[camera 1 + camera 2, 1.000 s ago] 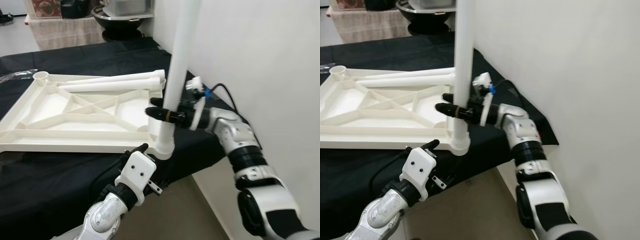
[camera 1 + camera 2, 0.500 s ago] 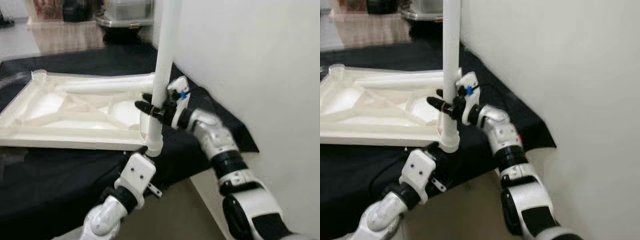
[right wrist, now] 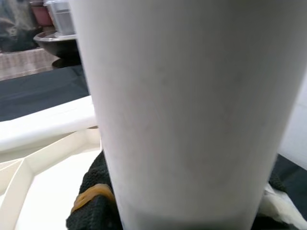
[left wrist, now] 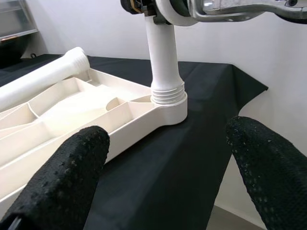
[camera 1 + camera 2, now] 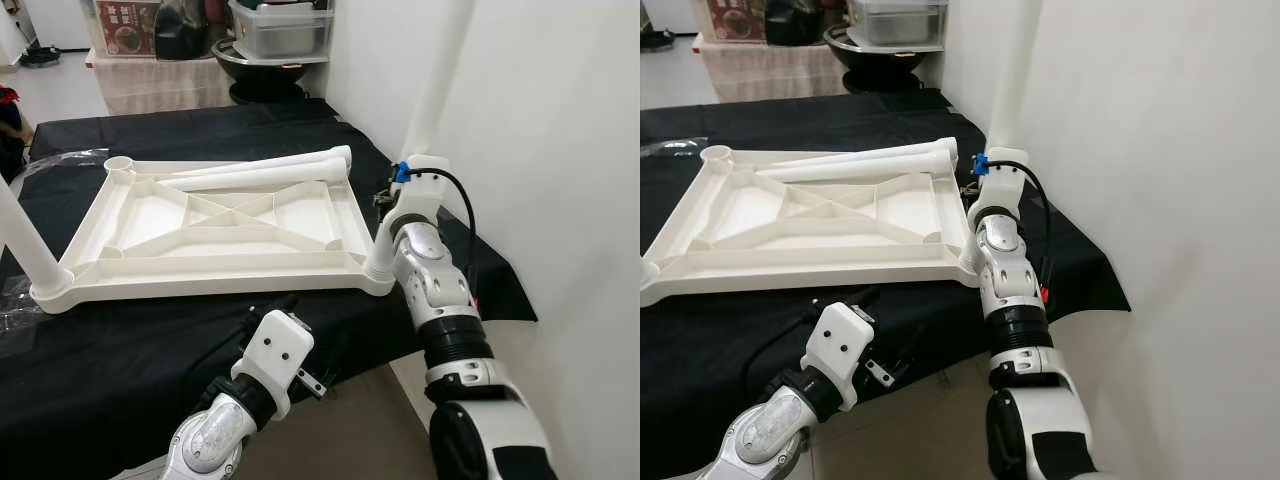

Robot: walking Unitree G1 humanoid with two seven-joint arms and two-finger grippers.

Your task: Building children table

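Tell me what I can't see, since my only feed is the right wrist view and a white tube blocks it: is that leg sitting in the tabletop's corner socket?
Observer: Yes. The left wrist view shows the leg, gripped by the right gripper, standing upright in the corner socket with its threaded rings above the rim.
Operator: Where is the left gripper?
Observer: The left gripper is open, low by the table edge, pointing at that corner and touching nothing.
Operator: Any other leg fitted?
Observer: One: a second leg stands at the near left corner of the tabletop.
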